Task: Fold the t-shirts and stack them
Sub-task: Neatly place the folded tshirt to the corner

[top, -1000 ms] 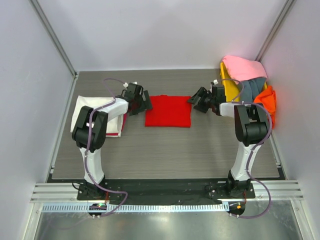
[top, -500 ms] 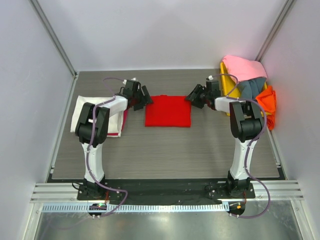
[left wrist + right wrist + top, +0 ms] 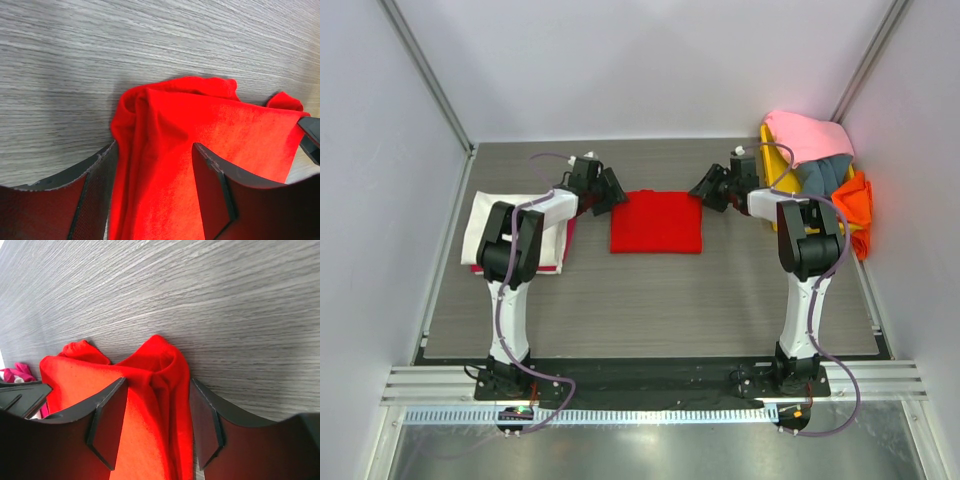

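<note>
The bright red t-shirt [image 3: 656, 222] lies folded into a square in the middle of the table. My left gripper [image 3: 614, 192] is down at its far left corner and my right gripper [image 3: 703, 190] at its far right corner. In the left wrist view the left gripper [image 3: 152, 150] stands open, fingers either side of the wrinkled red cloth [image 3: 165, 130]. In the right wrist view the right gripper [image 3: 157, 385] stands open, straddling a bunched ridge of the red t-shirt [image 3: 160, 365]. A cream-white t-shirt [image 3: 495, 225] lies folded at the left.
A yellow tray [image 3: 782, 175] at the far right holds a heap of pink [image 3: 810, 135], grey-blue [image 3: 825, 175] and orange [image 3: 855, 205] t-shirts. Red or pink cloth [image 3: 568, 240] shows under the white shirt's edge. White walls close in the table on three sides.
Both grippers have moved away from me to the red shirt's far corners. Their jaws have narrowed around the cloth, which now wrinkles between the fingers.
</note>
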`<state>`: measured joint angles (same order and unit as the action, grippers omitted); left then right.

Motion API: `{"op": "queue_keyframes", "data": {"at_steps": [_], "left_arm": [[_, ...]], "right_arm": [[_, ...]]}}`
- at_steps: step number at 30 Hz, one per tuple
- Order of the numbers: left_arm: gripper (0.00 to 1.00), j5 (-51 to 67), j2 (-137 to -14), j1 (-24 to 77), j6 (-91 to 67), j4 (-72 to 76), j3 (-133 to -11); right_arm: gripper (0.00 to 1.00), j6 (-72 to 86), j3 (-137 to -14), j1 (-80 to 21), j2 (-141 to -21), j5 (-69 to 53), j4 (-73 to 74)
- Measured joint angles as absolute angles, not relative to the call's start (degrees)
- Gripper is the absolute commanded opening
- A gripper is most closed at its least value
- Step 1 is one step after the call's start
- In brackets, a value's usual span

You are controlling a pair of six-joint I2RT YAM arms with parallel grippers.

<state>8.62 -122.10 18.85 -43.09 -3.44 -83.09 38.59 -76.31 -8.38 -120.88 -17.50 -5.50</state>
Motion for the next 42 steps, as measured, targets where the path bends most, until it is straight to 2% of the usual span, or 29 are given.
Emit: {"op": "queue_keyframes", "data": {"at_steps": [6,11,13,15,17,18,19,20,21,22,26,32,42], "left_arm": [[0.57,8.6,-122.7,18.7,-43.1,-3.2,-83.6],[0.48,8.6,-123.1,18.6,-43.1,-2.8,-83.7],[0.44,8.6,-123.5,18.6,-43.1,-2.2,-83.8],[0.38,8.6,-124.1,18.6,-43.1,-1.4,-84.0],[0.12,8.9,-125.2,18.6,-43.3,-0.2,-84.7],[0.04,9.0,-125.9,18.6,-43.8,0.2,-85.1],[0.0,9.4,-126.6,18.6,-44.3,1.1,-85.3],[0.0,9.6,-127.0,18.6,-44.6,1.9,-85.4],[0.0,9.8,-127.1,18.6,-44.9,2.4,-85.4],[0.0,9.8,-127.1,18.6,-45.1,3.0,-85.3],[0.0,9.6,-126.8,18.6,-45.9,5.6,-83.6],[0.0,7.9,-120.4,18.6,-44.8,5.4,-76.7],[0.0,7.6,-94.6,18.9,-42.3,2.1,-63.6]], "right_arm": [[0.53,37.3,-76.8,-8.8,-121.1,-17.1,-4.7],[0.48,36.9,-77.0,-9.0,-121.5,-16.8,-4.8],[0.39,36.8,-77.7,-9.0,-122.0,-16.9,-4.9],[0.24,36.8,-78.8,-9.0,-123.3,-17.1,-5.1],[0.19,37.1,-80.6,-9.1,-125.1,-17.5,-5.2],[0.15,37.2,-81.7,-9.1,-126.0,-17.8,-5.2],[0.13,37.3,-82.7,-9.1,-126.7,-17.9,-5.4],[0.1,37.5,-83.2,-9.2,-127.3,-18.1,-5.9],[0.03,37.5,-83.4,-9.3,-127.5,-18.1,-6.3],[0.01,37.4,-83.4,-9.5,-127.5,-17.8,-6.5],[0.01,36.8,-82.8,-10.3,-127.0,-16.6,-7.3],[0.01,35.9,-74.4,-11.3,-120.2,-15.7,-7.6],[0.01,35.9,-57.1,-13.1,-95.2,-17.6,-8.9]]}}
